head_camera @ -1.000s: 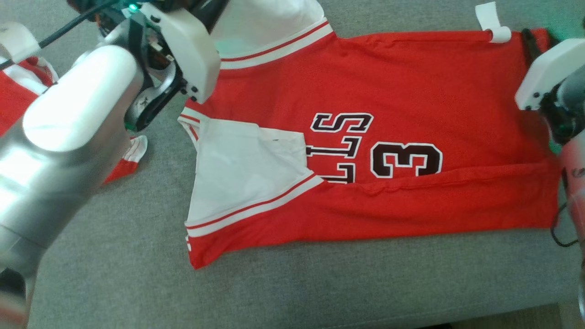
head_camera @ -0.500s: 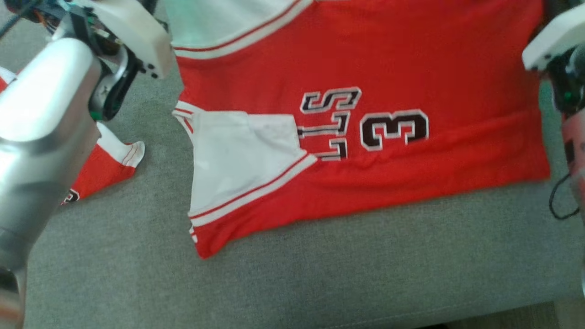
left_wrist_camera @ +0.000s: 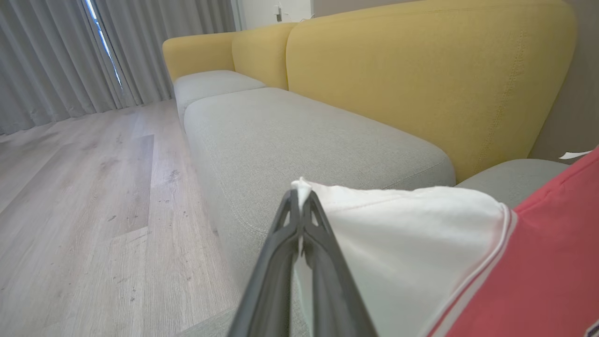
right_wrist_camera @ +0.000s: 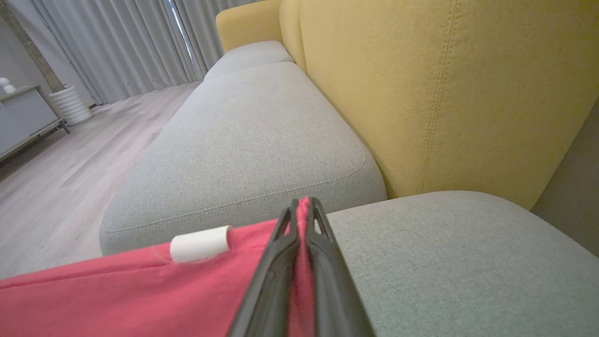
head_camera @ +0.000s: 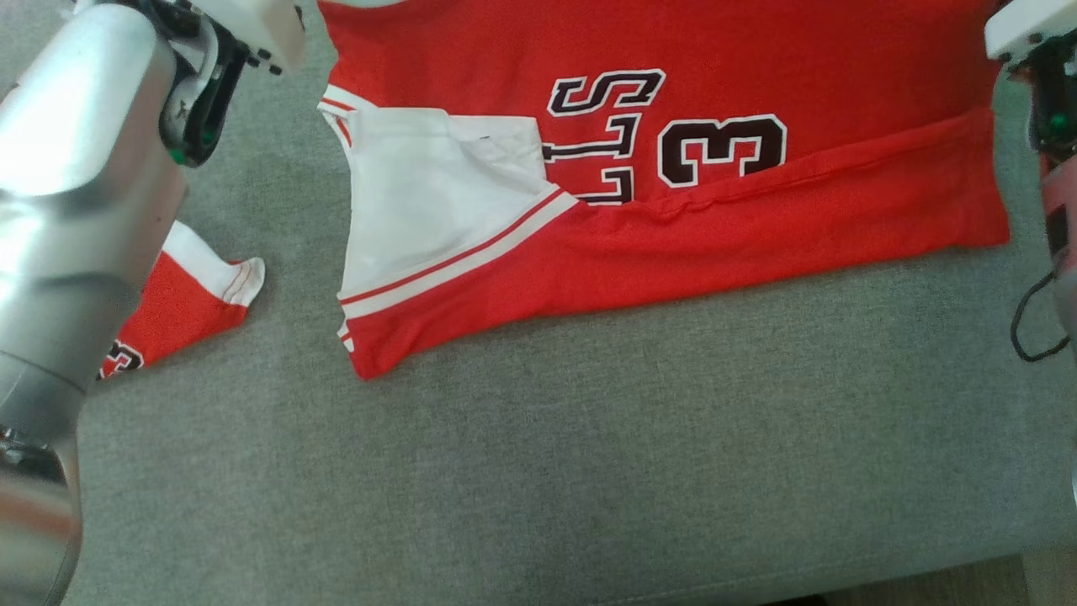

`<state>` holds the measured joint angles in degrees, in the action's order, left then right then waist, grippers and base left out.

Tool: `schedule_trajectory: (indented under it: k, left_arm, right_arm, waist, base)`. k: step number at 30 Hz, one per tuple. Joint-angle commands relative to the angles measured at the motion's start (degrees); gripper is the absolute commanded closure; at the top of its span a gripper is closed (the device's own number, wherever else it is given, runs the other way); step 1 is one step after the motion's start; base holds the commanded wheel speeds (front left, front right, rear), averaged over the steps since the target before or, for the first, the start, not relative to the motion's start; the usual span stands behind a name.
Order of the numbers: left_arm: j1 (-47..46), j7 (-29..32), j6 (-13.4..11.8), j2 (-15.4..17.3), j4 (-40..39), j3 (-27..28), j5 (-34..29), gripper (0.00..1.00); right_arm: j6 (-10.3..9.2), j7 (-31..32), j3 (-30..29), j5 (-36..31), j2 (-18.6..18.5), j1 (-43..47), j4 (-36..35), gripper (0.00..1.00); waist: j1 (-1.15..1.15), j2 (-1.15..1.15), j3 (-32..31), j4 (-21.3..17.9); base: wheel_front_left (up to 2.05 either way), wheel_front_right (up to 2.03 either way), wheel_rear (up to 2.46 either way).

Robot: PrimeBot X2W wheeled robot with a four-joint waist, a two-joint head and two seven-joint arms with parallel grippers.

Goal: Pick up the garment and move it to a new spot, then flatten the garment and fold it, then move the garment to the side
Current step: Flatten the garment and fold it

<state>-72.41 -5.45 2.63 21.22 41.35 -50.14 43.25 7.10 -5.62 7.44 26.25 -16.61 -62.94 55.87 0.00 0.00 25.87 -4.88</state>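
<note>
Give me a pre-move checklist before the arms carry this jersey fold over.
1. Grip, left: left gripper is shut on the jersey at its white sleeve edge. ok
2. Grip, right: right gripper is shut on the red hem corner. ok
3. First fold: the near long edge is already turned over the front and lies fairly flat. ok
4. Landing room: grey cushion shows bare fabric on the near side. ok
5. Snag risk: second red garment lies apart from the jersey, beside the left arm. ok
6. Held edge taut between the grippers: runs off the top of the head view. cannot tell
</note>
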Motion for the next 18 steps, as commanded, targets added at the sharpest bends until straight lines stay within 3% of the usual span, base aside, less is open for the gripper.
schedule_trajectory:
  k: [1, 9, 18]
  left_arm:
    - [-2.9, -0.8, 0.39, 1.65, -0.23, 1.59, -0.43, 1.0]
    - [0.12, -0.1, 3.08, 2.7, -0.8, -0.5, 0.62, 1.0]
    - [9.35, 9.34, 4.51, 7.38, -13.36, -3.65, 7.66, 1.0]
  right_arm:
    - [0.39, -0.85, 0.95, 0.79, 0.37, -0.72, -1.07, 1.0]
    - [0.39, 0.64, 4.64, 4.64, -1.6, 3.29, -0.32, 1.0]
    - [0.39, 8.83, 9.79, 11.3, -6.42, 11.63, -2.5, 1.0]
  waist:
    - [0.0, 0.0, -0.23, 0.07]
    - [0.0, 0.0, -2.95, 0.41]
    - [0.0, 0.0, -7.65, 1.86]
  base:
    - [0.0, 0.0, 0.0]
    - [0.0, 0.0, 0.0]
    - [0.0, 0.0, 0.0]
